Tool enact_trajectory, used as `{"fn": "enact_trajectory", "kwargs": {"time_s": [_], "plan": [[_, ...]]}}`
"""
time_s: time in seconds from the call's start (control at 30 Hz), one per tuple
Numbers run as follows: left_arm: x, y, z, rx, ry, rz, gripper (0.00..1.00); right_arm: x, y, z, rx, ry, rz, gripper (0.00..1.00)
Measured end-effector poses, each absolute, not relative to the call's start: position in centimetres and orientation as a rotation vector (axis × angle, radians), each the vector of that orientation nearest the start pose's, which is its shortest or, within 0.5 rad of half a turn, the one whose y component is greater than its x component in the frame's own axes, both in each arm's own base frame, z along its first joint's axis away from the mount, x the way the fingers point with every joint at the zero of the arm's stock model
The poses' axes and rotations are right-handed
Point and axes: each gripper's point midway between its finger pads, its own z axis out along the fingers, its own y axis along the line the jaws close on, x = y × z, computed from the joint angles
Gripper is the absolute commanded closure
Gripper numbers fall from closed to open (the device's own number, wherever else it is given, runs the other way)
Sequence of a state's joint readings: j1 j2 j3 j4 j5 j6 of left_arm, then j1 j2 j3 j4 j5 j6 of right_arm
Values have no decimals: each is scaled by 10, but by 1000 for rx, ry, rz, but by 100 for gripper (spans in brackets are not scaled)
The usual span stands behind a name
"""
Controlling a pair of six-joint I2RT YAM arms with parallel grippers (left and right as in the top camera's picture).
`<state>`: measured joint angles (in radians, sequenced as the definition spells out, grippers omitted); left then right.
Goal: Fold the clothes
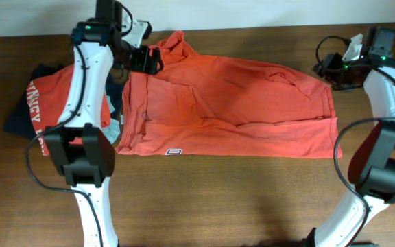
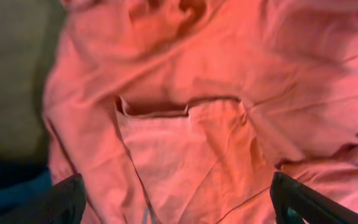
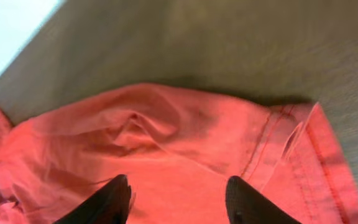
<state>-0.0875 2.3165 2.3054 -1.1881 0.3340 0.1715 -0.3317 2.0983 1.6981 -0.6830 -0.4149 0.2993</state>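
An orange-red T-shirt (image 1: 232, 103) lies folded lengthwise across the middle of the table, with a small white label (image 1: 173, 151) at its front edge. My left gripper (image 1: 145, 62) hovers over the shirt's back left corner. In the left wrist view its fingers (image 2: 64, 200) stand wide apart above wrinkled fabric (image 2: 191, 143) and hold nothing. My right gripper (image 1: 329, 72) is at the shirt's back right corner. Its fingers (image 3: 114, 199) are parted over the cloth near the stitched hem (image 3: 272, 143), and nothing sits between them.
At the far left another orange shirt with white lettering (image 1: 43, 103) lies on a navy garment (image 1: 18, 118). A pale grey-blue piece (image 1: 112, 128) shows beside it. Bare wooden table (image 1: 238, 199) runs along the front. A white wall borders the table's back edge.
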Motion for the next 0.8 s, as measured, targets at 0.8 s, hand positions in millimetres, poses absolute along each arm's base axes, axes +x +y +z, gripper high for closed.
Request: {"fn": "enact_trajectory", "kwargs": {"time_s": [0.8], "plan": [[520, -99, 137, 434, 2728, -395, 4, 493, -54, 24, 1170, 2591, 919, 29]]}}
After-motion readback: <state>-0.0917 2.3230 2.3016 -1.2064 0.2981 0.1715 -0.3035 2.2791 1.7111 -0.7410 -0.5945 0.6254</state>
